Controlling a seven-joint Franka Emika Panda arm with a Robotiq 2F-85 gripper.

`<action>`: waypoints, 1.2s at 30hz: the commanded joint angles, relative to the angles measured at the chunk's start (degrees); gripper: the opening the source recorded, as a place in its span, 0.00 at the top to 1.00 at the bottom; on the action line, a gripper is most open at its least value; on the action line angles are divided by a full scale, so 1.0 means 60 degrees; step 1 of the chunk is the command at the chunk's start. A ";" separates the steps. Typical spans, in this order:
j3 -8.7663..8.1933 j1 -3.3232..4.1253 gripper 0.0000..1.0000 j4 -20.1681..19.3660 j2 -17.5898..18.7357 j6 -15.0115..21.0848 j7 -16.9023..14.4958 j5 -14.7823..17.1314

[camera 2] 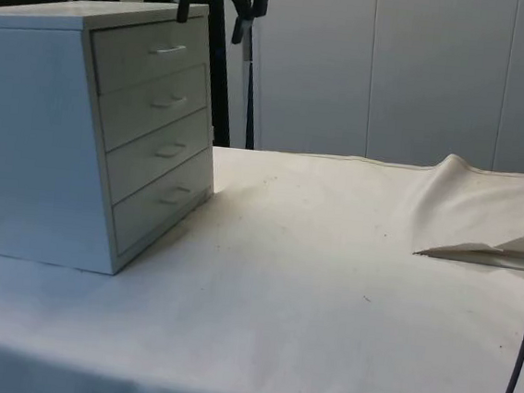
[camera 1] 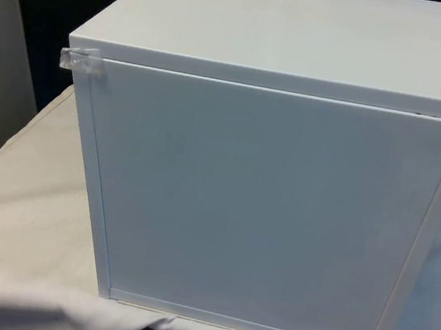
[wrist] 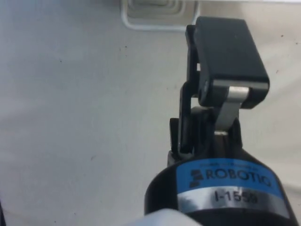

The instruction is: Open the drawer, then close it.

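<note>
The chest of drawers (camera 2: 92,134) sits on the white cloth (camera 2: 328,286), four drawers stacked in its front, and all four lie flush with the frame, each with a small pale handle. The top drawer (camera 2: 155,53) carries its handle (camera 2: 167,49) just under the lid. In the front view the chest (camera 1: 264,203) turns a plain white back panel to us, with a scrap of clear tape (camera 1: 83,59) stuck on the upper corner at the front view's left.

Up above, the gripper (camera 2: 214,1) hangs over the chest's top front edge, its dark fingers pointing down, one fingertip (camera 2: 181,10) close to the lid's rim and the other out past the drawer fronts. From the wrist the gripper (wrist: 207,89) shows its black finger (wrist: 225,52) edge on, with a drawer handle (wrist: 157,14) beyond the fingertips and the cloth (wrist: 70,117) below. The fingers hold nothing; the jaws stand wide open

Further along from the jaws, the cloth rises into a fold (camera 2: 469,212) towards the far side of the table
</note>
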 commanded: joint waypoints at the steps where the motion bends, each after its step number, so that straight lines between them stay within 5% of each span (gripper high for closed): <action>1: -0.0010 0.0010 0.00 -0.0057 0.0038 0.0210 -0.0172 0.0162; 17: 0.0038 0.0019 0.00 -0.0315 0.0134 0.0859 -0.0831 0.0392; 36: 0.0334 0.0067 0.00 -0.0697 0.0325 0.1633 -0.1003 0.0095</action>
